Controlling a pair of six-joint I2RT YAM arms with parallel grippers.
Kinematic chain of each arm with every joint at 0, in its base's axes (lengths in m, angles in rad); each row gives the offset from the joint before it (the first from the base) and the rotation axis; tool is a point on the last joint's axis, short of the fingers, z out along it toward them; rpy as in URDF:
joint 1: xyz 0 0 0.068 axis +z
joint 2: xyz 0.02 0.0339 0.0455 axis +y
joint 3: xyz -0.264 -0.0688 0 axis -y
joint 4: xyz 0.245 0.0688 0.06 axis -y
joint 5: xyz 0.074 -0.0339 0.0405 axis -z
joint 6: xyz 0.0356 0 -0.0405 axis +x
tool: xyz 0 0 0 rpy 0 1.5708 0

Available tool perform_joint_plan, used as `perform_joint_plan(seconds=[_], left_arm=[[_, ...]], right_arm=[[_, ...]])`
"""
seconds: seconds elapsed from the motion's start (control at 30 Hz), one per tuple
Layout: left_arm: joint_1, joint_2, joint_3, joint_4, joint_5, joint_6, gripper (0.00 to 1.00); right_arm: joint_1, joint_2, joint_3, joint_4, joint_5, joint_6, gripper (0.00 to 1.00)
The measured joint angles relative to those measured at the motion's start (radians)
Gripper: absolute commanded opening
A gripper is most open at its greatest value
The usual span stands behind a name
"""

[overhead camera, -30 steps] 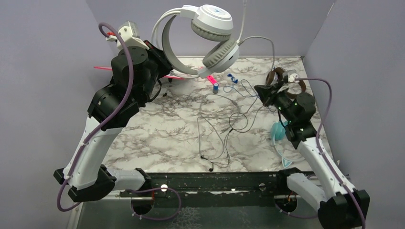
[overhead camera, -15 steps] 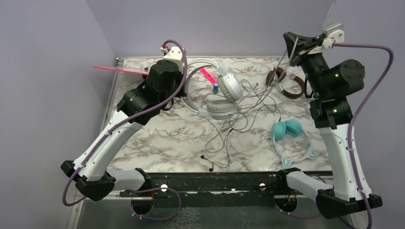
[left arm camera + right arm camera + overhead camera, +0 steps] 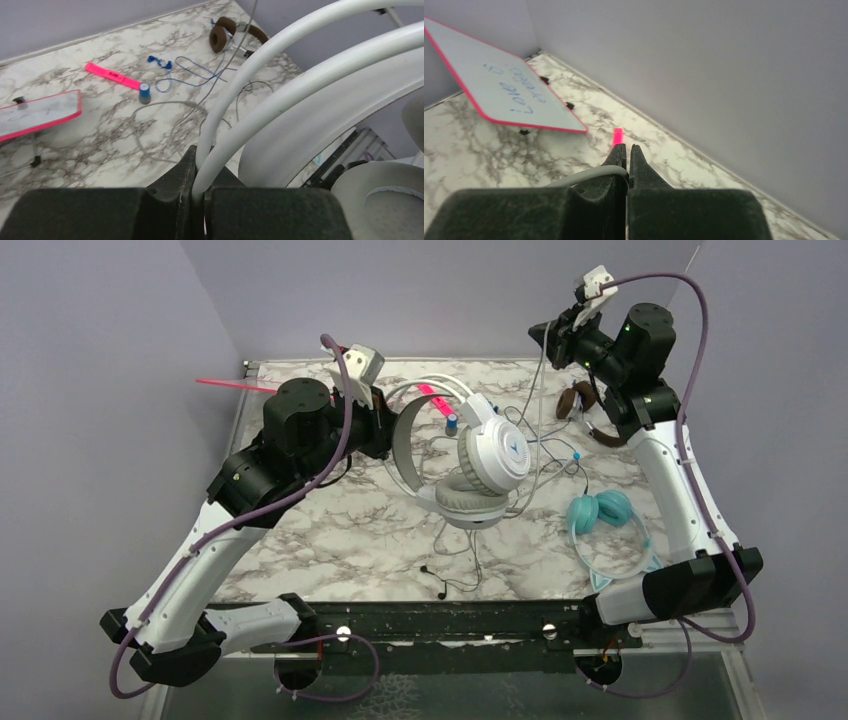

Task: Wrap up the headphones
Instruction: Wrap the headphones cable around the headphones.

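- While left gripper (image 3: 200, 150) clamped the white headset's (image 3: 497, 452) band (image 3: 325, 100), earcups (image 3: 470, 502) hung to its right.
- High rear-right, right gripper (image 3: 628, 150) pinched the cord (image 3: 589, 175), which ran down-left to the headset.

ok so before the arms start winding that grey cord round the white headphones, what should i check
1. Headband grip: the left gripper is shut on the thin band of the white headphones: ok.
2. Cord grip: the right gripper is shut on the grey cord: ok.
3. Cord free of the thin dark cables lying under the set: cannot tell; they overlap in the top view.
4. The teal headphones lie apart from the held set: ok.
5. The brown headphones are clear of the right arm: cannot tell; the arm partly hides them.
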Motion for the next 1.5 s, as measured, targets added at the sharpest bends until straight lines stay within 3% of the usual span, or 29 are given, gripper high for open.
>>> perform_joint_plan(seconds=[0.3,0.7,0.9,1.27,1.5], left_arm=[[0.001,0.026,-0.026,0.253,0.180,-0.229,0.00],[0.029,0.197,-0.050,0.612,0.302,-0.504,0.00],[0.061,0.196,-0.065,0.694,0.171,-0.563,0.00],[0.065,0.183,-0.083,0.731,-0.281,-0.525,0.00],[0.066,0.197,-0.067,0.756,-0.469,-0.542,0.00]], right_arm=[[0.024,0.022,-0.231,0.173,-0.280,0.280,0.01],[0.232,0.198,-0.191,0.344,-0.451,0.620,0.02],[0.274,0.189,-0.325,0.494,-0.474,0.796,0.07],[0.328,0.097,-0.616,0.734,-0.402,0.988,0.07],[0.371,0.083,-0.628,0.805,-0.354,1.020,0.07]])
